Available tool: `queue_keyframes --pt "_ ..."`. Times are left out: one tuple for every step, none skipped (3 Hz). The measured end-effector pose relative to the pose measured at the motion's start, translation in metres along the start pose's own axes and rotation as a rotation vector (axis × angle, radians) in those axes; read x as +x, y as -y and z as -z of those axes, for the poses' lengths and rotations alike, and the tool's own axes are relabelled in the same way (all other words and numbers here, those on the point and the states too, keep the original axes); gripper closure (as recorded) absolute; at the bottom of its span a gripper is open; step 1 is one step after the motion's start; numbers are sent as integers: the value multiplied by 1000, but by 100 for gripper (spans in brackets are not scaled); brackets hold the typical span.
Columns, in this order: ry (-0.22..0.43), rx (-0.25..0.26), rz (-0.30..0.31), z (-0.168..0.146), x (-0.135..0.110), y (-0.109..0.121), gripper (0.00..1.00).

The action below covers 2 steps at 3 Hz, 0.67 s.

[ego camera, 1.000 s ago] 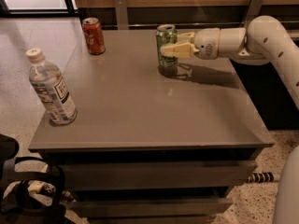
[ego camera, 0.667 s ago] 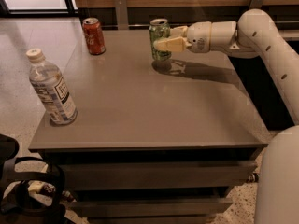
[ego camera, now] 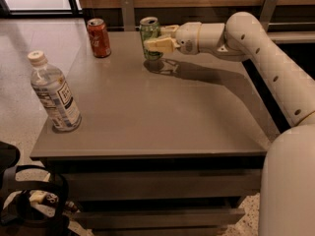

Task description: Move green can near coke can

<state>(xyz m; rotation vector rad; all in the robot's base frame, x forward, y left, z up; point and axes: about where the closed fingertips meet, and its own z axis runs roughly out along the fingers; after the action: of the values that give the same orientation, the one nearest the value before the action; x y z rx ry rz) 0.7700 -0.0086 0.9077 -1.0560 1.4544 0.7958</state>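
The green can (ego camera: 149, 33), dark green with a silver top, is held upright a little above the grey table (ego camera: 162, 117), near its far edge. My gripper (ego camera: 155, 39) reaches in from the right and is shut on the green can. The coke can (ego camera: 99, 37), red with white lettering, stands upright at the far left of the table, about a can's width or two to the left of the green can.
A clear plastic water bottle (ego camera: 54, 93) with a white cap stands at the table's front left. My white arm (ego camera: 266, 53) stretches over the table's right side. A dark wall rail runs behind the table. Black gear (ego camera: 19, 200) sits on the floor at lower left.
My gripper has carried the green can leftward and farther back along the table, closer to the coke can. The coke can and bottle have not moved.
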Motion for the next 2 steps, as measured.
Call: queue_keyframes --pt "56 -6 8 -33 3 2 100" --pt "109 -14 30 -66 1 12 100"
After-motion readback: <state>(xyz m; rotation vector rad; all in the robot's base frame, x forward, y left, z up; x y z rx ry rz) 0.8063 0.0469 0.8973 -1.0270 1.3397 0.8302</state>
